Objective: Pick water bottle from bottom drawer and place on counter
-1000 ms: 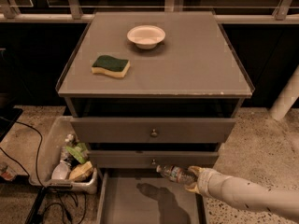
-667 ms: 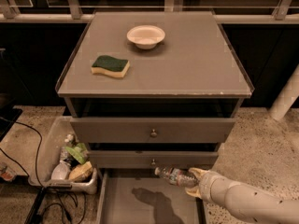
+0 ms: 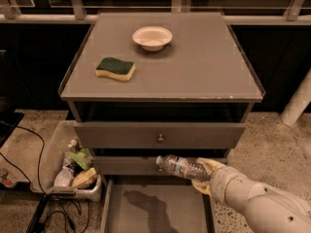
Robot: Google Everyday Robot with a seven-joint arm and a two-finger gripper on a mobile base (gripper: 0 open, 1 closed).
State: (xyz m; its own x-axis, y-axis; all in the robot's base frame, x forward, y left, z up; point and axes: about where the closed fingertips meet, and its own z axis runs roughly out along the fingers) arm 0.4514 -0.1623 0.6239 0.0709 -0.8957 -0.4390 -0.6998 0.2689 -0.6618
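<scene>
The water bottle (image 3: 182, 167), clear with a white cap and a coloured label band, lies sideways in the air, cap to the left. My gripper (image 3: 204, 174) is shut on the bottle's right end and holds it above the open bottom drawer (image 3: 158, 208), in front of the middle drawer. The drawer floor shows only the bottle's shadow. The counter (image 3: 194, 67) is the grey cabinet top above, with a thin raised rim.
A white bowl (image 3: 152, 37) and a green-and-yellow sponge (image 3: 115, 68) sit on the counter. Two shut upper drawers with round knobs (image 3: 160, 138) face me. A bin of mixed clutter (image 3: 73, 166) stands on the floor to the left, with cables beside it.
My gripper has risen nearly straight up with the water bottle, lifting it higher above the bottom drawer, up to the level of the middle drawer front.
</scene>
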